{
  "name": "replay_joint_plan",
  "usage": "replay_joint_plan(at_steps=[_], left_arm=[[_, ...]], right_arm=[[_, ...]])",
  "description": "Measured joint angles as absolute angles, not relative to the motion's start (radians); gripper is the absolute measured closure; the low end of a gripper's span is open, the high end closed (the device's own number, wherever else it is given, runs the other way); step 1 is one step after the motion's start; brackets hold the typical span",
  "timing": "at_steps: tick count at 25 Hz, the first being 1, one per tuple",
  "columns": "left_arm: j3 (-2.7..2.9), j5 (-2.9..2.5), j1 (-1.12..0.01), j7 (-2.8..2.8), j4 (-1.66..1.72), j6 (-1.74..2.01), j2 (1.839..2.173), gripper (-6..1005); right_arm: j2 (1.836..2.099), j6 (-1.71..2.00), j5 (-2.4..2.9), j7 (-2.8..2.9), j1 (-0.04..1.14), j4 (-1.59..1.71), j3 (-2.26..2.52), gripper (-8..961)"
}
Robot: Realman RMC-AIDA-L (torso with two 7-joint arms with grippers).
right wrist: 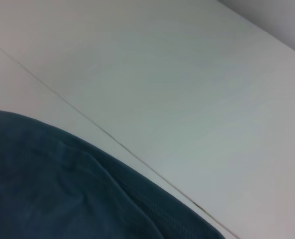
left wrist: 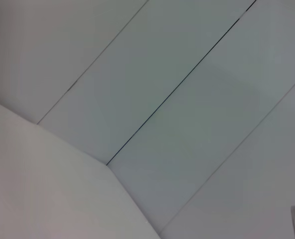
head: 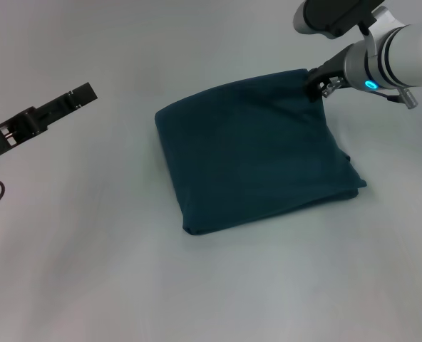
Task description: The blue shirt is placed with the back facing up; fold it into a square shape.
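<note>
One shirt [head: 254, 153], dark teal, lies folded into a rough square on the pale table [head: 90, 271], plain side up. At its far right corner sits my right gripper [head: 315, 84], touching the cloth; whether it's pinching, I cannot tell. My left gripper [head: 83, 95] hangs well off to the left, apart from the shirt, its state unclear too.

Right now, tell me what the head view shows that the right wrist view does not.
Only the head view shows the whole dark teal-blue cotton shirt folded into a rough square, the right gripper at its far right corner, and the left gripper off to the left, clear of the cloth. Unlike the head view, the right wrist view shows a thin dark seam running across the surface. Both show the shirt's fabric on the pale grey table.
</note>
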State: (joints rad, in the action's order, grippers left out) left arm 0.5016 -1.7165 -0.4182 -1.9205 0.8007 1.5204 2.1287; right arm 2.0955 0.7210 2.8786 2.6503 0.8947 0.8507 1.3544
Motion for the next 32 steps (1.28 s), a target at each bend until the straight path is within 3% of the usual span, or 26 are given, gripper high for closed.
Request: replay_joint_plan(at_steps=[8, 11, 21, 27, 32], left_arm=[[0.502, -1.708, -0.416, -1.913, 0.800, 1.519, 2.130, 50], [0.502, -1.708, -0.414, -1.912, 0.799, 1.519, 2.131, 50], [0.501, -1.701, -0.410, -1.920, 0.799, 1.526, 2.127, 50], [0.462, -1.695, -0.408, -1.968, 0.800, 1.575, 2.125, 50], [0.453, -1.722, -0.410, -2.134, 0.812, 1.628, 2.100, 49]], right_arm=[[2.095, 0.702, 2.885, 2.653, 0.894, 0.836, 1.356, 923], [2.095, 0.688, 2.918, 2.670, 0.894, 0.832, 1.357, 747], [2.081, 0.789, 2.789, 2.619, 0.888, 0.845, 1.188, 659], [2.025, 1.061, 2.379, 2.451, 0.825, 0.793, 0.866, 484], [1.961, 1.358, 2.019, 2.416, 0.694, 0.756, 0.698, 237]])
